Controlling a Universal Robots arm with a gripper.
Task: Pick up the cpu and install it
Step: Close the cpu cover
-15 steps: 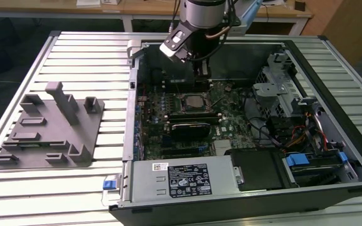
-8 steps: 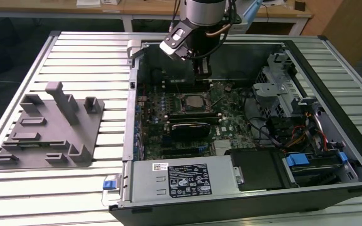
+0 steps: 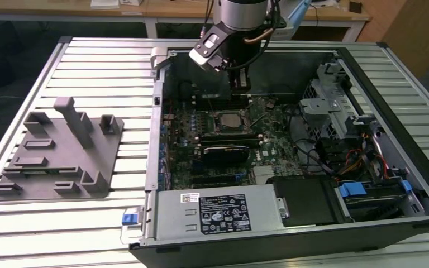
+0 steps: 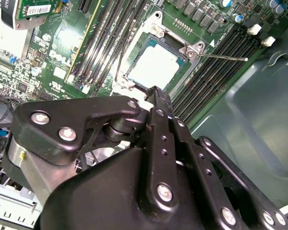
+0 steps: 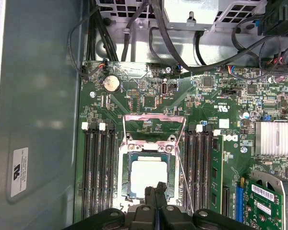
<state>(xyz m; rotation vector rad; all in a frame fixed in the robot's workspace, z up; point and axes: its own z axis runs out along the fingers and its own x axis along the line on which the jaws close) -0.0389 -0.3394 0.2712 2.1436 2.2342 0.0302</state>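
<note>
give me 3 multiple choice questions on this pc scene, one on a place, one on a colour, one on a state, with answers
1. Where is the small square silver-topped cpu?
A. seated in the green motherboard
B. on the fixture
C. in the hand

2. What colour is the blocky plastic fixture on the slatted metal table?
A. blue
B. grey
C. red

3. How is the socket's metal retention frame?
A. clamped over the cpu
B. swung open
C. lying on the table

Answers:
1 A, it lies flat in its socket under the black hand.
2 B, it is matte grey all over.
3 B, it lies folded back beside the bare cpu.
</note>
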